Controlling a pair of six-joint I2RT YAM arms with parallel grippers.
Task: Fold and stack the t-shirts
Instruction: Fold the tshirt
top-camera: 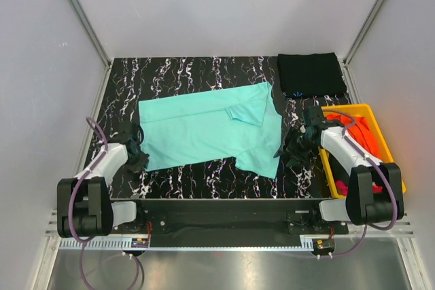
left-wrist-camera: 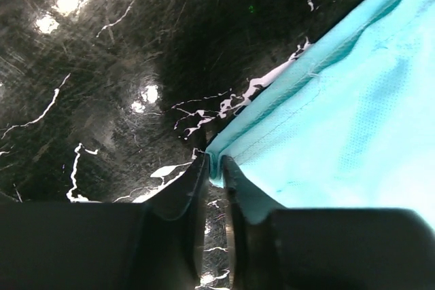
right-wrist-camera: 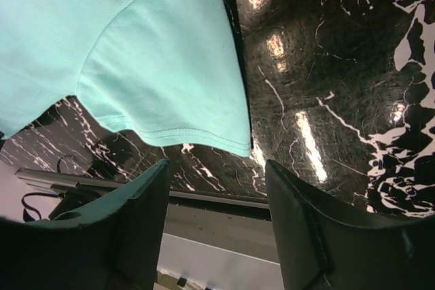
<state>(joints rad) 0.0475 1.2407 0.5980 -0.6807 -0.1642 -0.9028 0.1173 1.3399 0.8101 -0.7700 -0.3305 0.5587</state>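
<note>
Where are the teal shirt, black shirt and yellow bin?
teal shirt [top-camera: 204, 130], top view, middle of its body.
black shirt [top-camera: 310, 75], top view, centre of the folded cloth.
yellow bin [top-camera: 353, 107], top view, far rim.

Robot test cell in a laboratory. Plain white panels [top-camera: 217, 5], framed by aluminium struts [top-camera: 80, 11], enclose the black marbled tabletop [top-camera: 183, 73] at 9, 12 and 3 o'clock. The left arm [top-camera: 102, 168] and right arm [top-camera: 353, 157] are bolted to a base rail [top-camera: 217, 205] at 6 o'clock. Purple cabling [top-camera: 88, 125] runs exposed.
</note>
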